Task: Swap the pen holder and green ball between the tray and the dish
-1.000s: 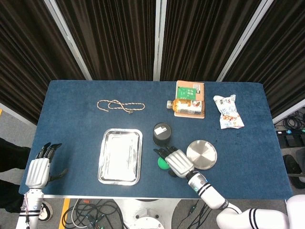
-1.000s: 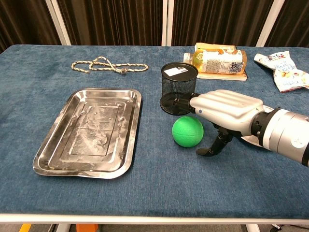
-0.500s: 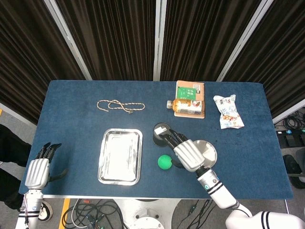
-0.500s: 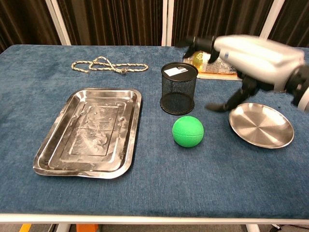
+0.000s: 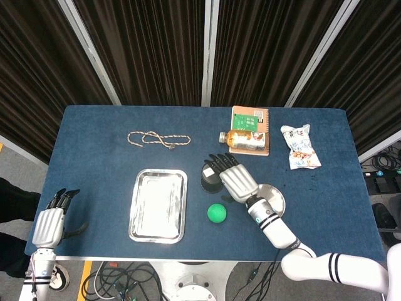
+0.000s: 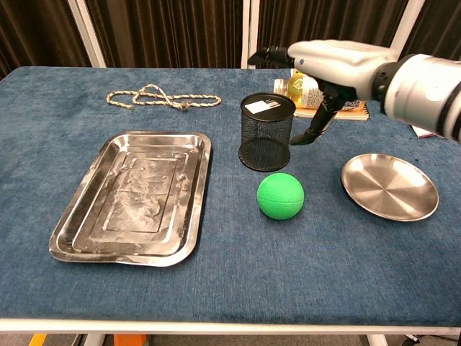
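Dark curtains behind a blue worktop [image 5: 100,157]; we've got our right hand [image 6: 338,61] hovering over the black mesh pen holder [image 6: 266,131], fingers spread and holding nothing. Pen holder sits on the cloth between the steel tray [image 6: 137,196] and the round dish [image 6: 390,187], with the green ball [image 6: 280,195] just in front of it; our left hand [image 5: 50,224] hovers over the worktop's near-left corner, fingers apart and empty too.
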